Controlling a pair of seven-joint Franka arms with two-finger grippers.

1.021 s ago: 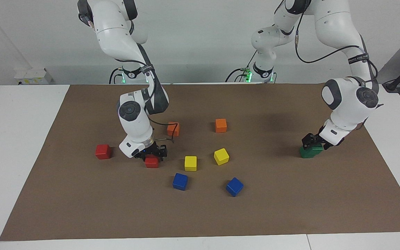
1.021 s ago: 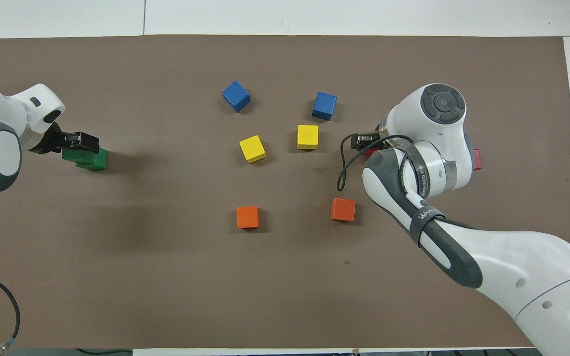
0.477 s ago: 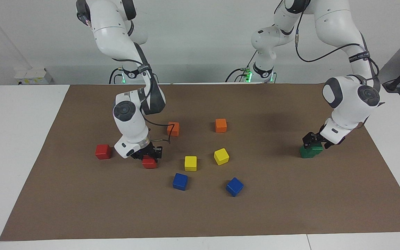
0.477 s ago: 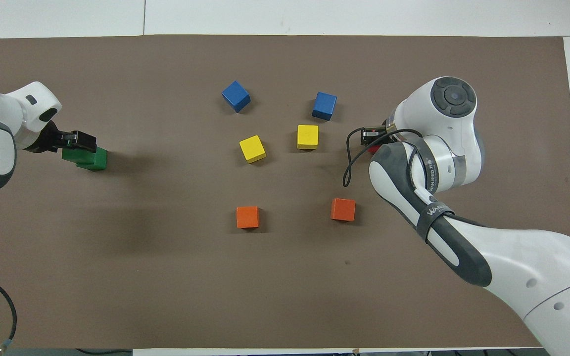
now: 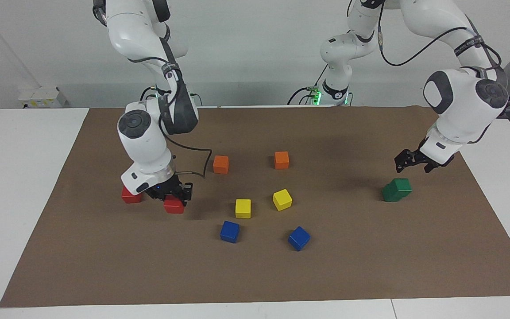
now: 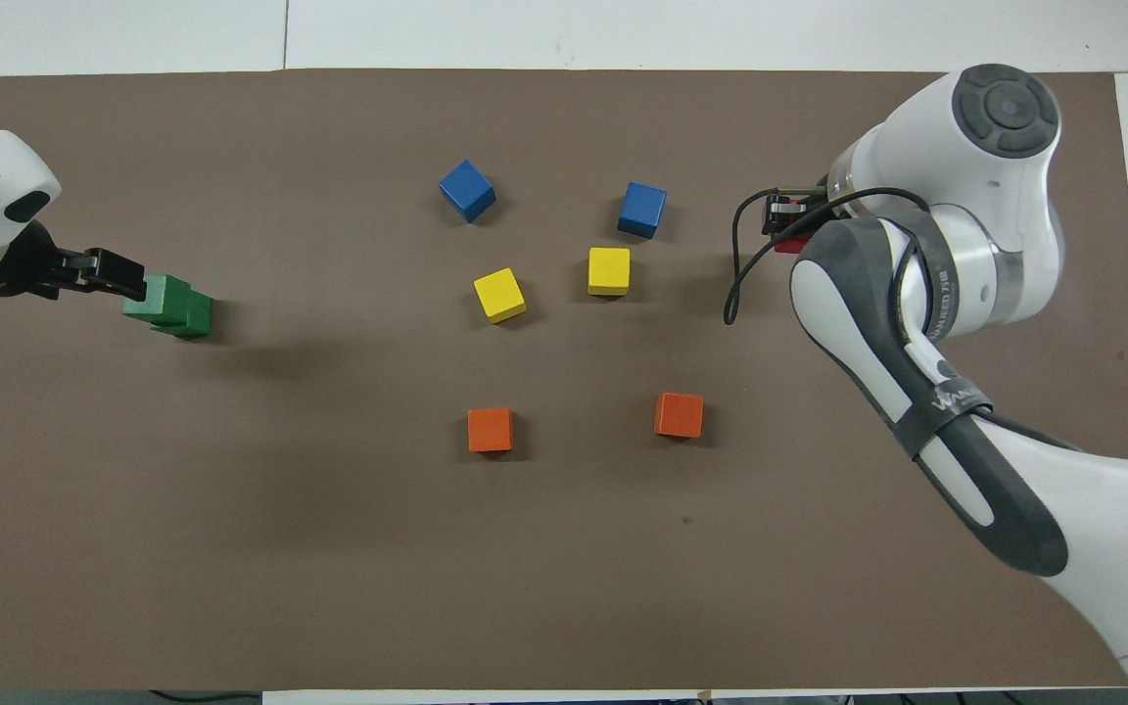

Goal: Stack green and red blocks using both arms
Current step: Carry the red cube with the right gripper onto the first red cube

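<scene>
Matt brown paper-like mat [image 5: 370, 266], glossy white plastic arms [image 5: 144, 146], smooth painted cubes [image 5: 243, 208].

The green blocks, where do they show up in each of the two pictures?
Facing view: the green blocks sit stacked at the picture's right, below the raised left gripper.
Overhead view: the same pair lies at the picture's left edge.
Shared landmark: the two yellow blocks mid-table.

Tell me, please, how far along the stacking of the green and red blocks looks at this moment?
Done: the green stack stands, and the left pincer hangs above it, apart. In hand: the right pincer grips a red block, raised beside the other red block. Left: setting it on that one.
</scene>
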